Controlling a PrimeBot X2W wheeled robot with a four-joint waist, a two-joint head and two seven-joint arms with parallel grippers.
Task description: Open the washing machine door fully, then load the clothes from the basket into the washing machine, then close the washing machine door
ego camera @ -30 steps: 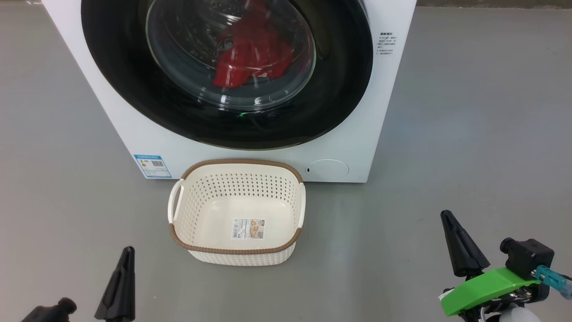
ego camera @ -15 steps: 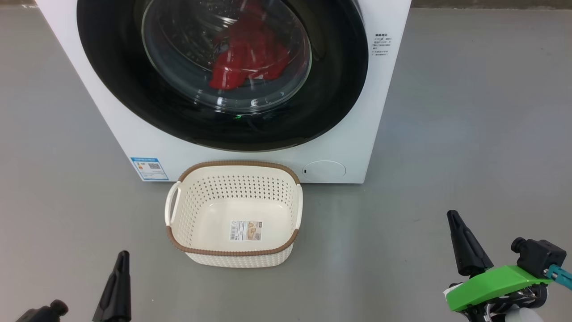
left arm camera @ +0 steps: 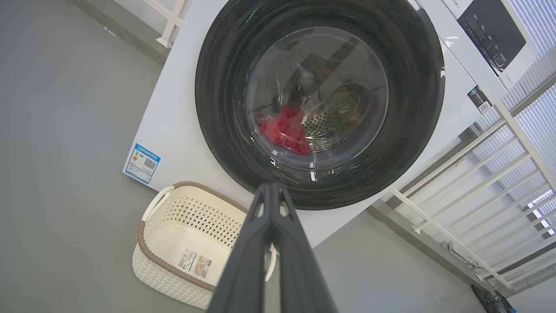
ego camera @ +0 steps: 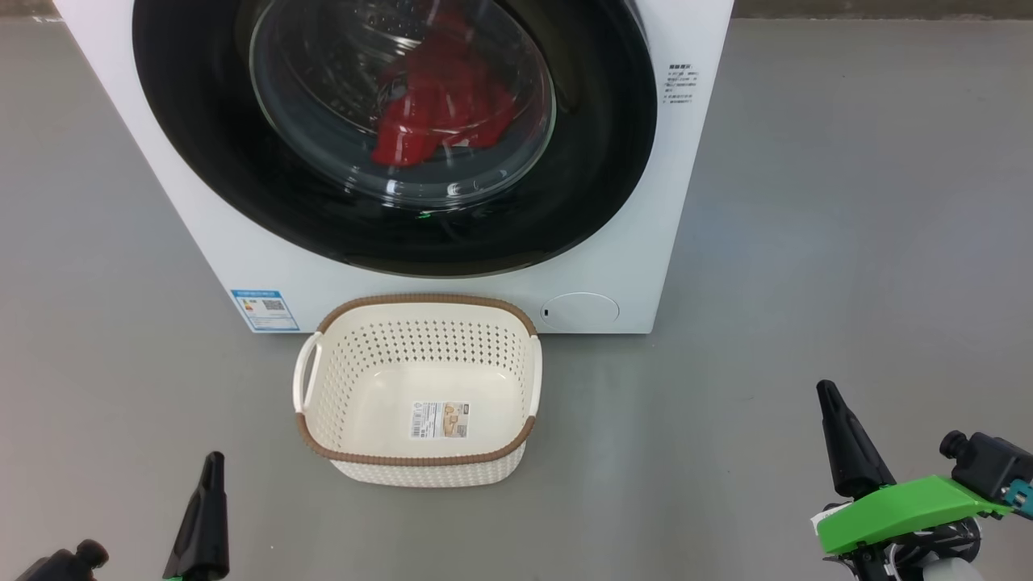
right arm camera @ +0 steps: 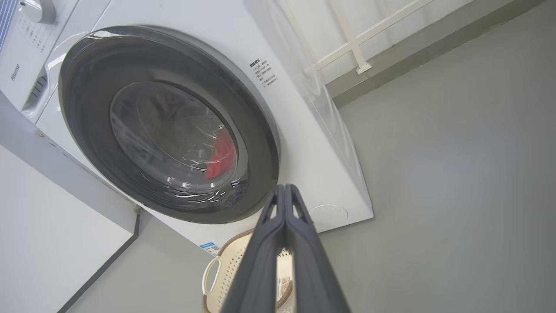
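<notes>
Black left claw [ego camera: 211, 466] clenched, empty; right claw [ego camera: 826, 397] clenched, empty; both apart from basket [ego camera: 420, 461].

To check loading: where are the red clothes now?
Top centre of the head view: the clothes lie inside the washing machine, behind its closed door, above the empty basket.

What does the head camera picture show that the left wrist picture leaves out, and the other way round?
Extra in the head view: the right claw, shut, with a green part behind it, and the small round flap low on the washing machine. Extra in the left wrist view: the dark control panel and a white railing beside the machine. Both: the washing machine door, closed, the clothes inside, the empty basket, the blue label sticker and the shut left claw.
</notes>
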